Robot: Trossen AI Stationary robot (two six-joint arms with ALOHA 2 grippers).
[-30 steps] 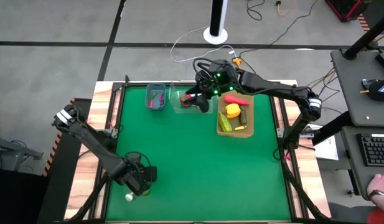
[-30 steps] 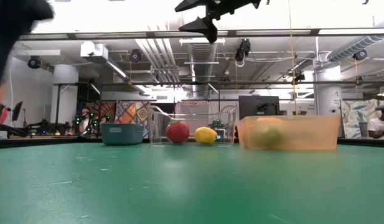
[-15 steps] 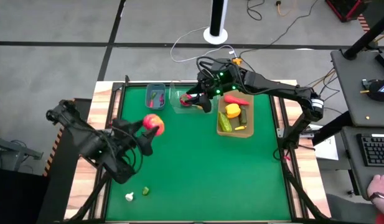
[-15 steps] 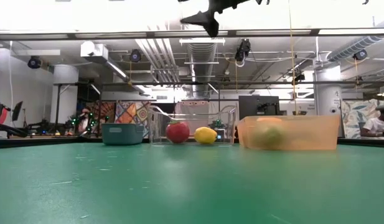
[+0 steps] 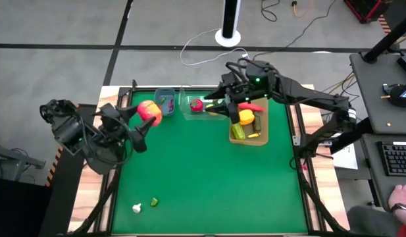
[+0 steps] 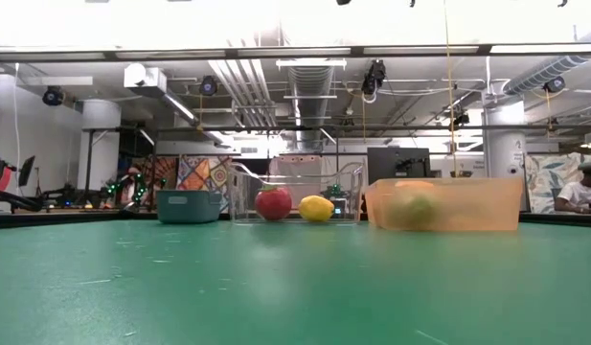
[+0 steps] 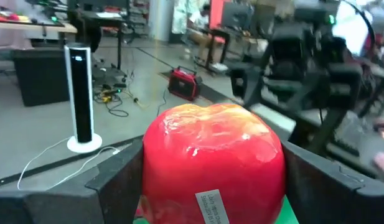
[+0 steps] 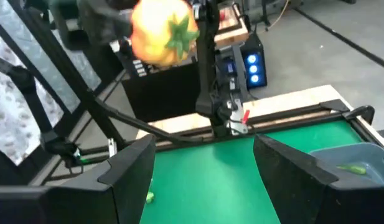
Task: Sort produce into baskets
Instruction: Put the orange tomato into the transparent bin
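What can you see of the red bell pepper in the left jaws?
The bell pepper is a glossy toy, red shading to yellow-orange on top, with a small white printed sticker low on its front. The left gripper holds it clear of the green table, one dark finger pressed on each side. From above it hangs over the table's left part, near the small blue-grey bin. Nothing else touches it.

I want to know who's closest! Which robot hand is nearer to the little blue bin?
Left. The left gripper, holding the red-and-yellow bell pepper, hovers just beside the blue bin. The right gripper is open farther off, past the clear tub, by the tan tray.
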